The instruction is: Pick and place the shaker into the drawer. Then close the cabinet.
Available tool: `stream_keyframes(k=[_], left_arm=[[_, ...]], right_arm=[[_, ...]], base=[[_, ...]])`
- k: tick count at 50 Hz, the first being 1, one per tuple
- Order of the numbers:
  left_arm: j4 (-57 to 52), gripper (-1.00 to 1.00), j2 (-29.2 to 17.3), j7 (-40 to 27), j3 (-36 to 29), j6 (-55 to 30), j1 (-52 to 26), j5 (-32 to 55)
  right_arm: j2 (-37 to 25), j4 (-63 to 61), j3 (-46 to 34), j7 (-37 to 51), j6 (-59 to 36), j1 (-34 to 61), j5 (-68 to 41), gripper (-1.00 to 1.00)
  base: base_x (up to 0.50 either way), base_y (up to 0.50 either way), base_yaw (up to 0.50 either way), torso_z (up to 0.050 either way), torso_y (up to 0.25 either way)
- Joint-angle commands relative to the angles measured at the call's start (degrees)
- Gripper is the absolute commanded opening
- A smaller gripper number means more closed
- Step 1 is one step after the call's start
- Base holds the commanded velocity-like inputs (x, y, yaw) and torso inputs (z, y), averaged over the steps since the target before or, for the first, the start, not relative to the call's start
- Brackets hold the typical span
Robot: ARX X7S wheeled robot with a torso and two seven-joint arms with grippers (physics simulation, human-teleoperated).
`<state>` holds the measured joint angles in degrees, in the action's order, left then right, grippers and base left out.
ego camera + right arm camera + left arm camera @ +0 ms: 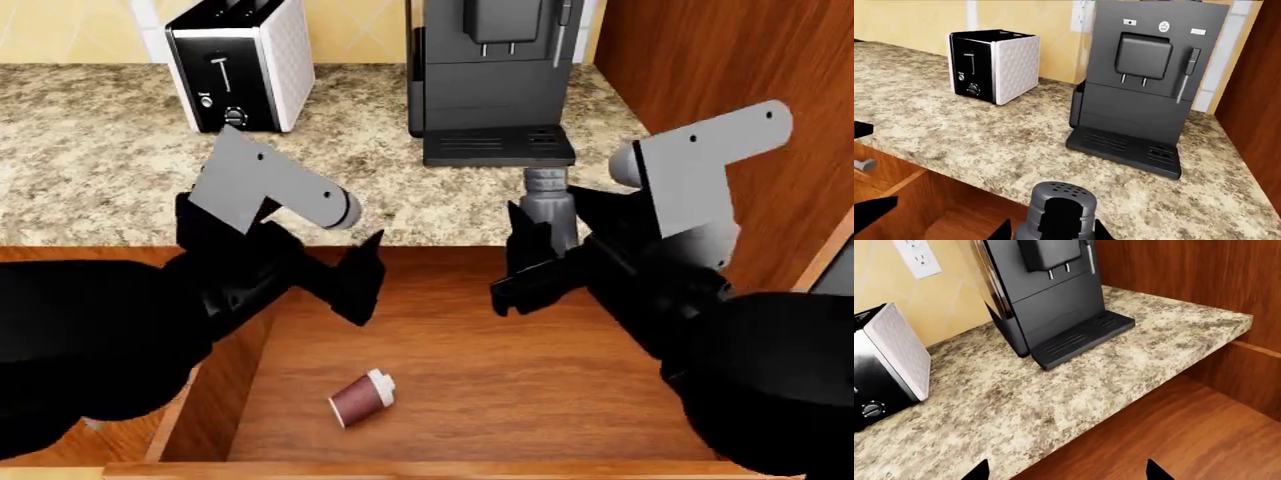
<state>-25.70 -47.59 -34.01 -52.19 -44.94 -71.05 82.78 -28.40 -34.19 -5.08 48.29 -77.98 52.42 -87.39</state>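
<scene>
**A:** What fills the scene, taking the largest thing first?

**B:** The speckled granite countertop (80, 150), matt and mottled tan and brown. Below it, the drawer (534, 380) stands pulled out of the reddish-brown cabinet (707, 60): a deep wooden box with a smooth, grained floor. On the counter stand a boxy black coffee machine (487, 70) with a ribbed drip tray, and a toaster (240, 65) with quilted white sides and a black face.

**A:** And the shaker?

**B:** The shaker (550, 205) is upright, a dark grey cylinder narrowing to a lighter rounded cap; the right wrist view shows that cap pierced with small holes. It sits at the counter's front edge, just ahead of the drip tray, with the right gripper (534, 255) clamped about its lower body. Whether its base touches the stone I cannot tell.

**A:** Which relation governs the coming move?

**B:** The shaker's long axis is vertical and its grip is already made, so what counts is that the open drawer lies directly below and toward the robot. I judge a short pull back and descent would serve. The right arm is plainly the nearer.

**A:** The other arm?

**B:** The left gripper (350, 285) hangs over the drawer's left part, its black fingers spread with nothing between them. Below it, on the drawer floor, lies a small maroon cup (362, 397) on its side, its pale end pointing up and to the right.
</scene>
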Motion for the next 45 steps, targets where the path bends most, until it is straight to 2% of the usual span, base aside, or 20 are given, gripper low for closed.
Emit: stream_keyframes(k=[1, 7, 18, 34, 41, 45], left_arm=[[-11.68, 1.00, -8.34, -7.23, 6.72, 4.82, 1.46, 7.09], [-13.42, 1.00, -11.09, -8.34, 8.07, 7.01, 3.27, 8.01], [-17.07, 1.00, -12.95, -8.94, 8.75, 12.15, 9.17, 5.23], [-20.50, 1.00, -16.44, -10.55, 10.92, 15.83, 11.20, 7.59], [-21.25, 1.00, -17.12, -11.19, 11.31, 16.02, 11.05, 8.57], [-21.20, 1.00, -17.38, -11.16, 11.37, 16.51, 11.63, 8.86]], right_arm=[[0.85, 12.23, -13.18, -13.47, -3.45, 5.42, 10.82, -1.00], [1.50, 23.21, -25.99, -25.81, 1.29, 9.19, 23.79, -1.00], [5.64, 42.34, -36.42, -36.00, 11.19, 7.30, 34.74, -1.00], [9.80, 59.61, -40.64, -41.13, 21.43, 1.68, 40.95, -1.00], [10.79, 62.28, -40.55, -41.26, 23.40, -0.45, 41.20, -1.00], [10.27, 60.14, -37.98, -38.22, 24.69, -1.72, 40.29, -1.00]], base=[[0.00, 0.00, 0.00, 0.000, 0.000], [0.00, 0.00, 0.00, 0.000, 0.000], [0.00, 0.00, 0.00, 0.000, 0.000], [0.00, 0.00, 0.00, 0.000, 0.001], [0.00, 0.00, 0.00, 0.000, 0.000], [0.00, 0.00, 0.00, 0.000, 0.000]])
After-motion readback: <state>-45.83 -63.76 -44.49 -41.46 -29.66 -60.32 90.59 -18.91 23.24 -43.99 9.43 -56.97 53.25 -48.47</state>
